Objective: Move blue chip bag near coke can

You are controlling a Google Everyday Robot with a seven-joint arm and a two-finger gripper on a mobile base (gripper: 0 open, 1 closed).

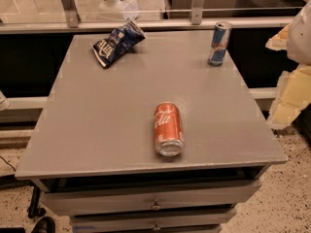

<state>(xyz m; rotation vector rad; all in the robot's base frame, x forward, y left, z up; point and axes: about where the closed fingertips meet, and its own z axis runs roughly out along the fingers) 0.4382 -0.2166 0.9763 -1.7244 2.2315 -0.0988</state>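
1. My gripper [290, 89] shows as pale cream blocks at the right side of the view, out past the right edge of the worktop and well apart from everything on it. I cannot tell what state it is in, and it holds nothing that I can see.
2. The slim blue-and-silver drink can [219, 43] stands upright near the far right corner. I can't read its label.
3. The orange-red soda can with silver ends [168, 128] lies on its side near the front edge, a little right of the middle. One silver end faces the front. White script runs along its side, and I can make out "Cola".
4. The crumpled dark navy foil chip bag [118, 43] lies near the far left corner, well apart from both cans. It carries white lettering that I cannot read.
5. All three rest on the flat grey worktop [97, 130], above grey drawers [155, 206] with small knobs.
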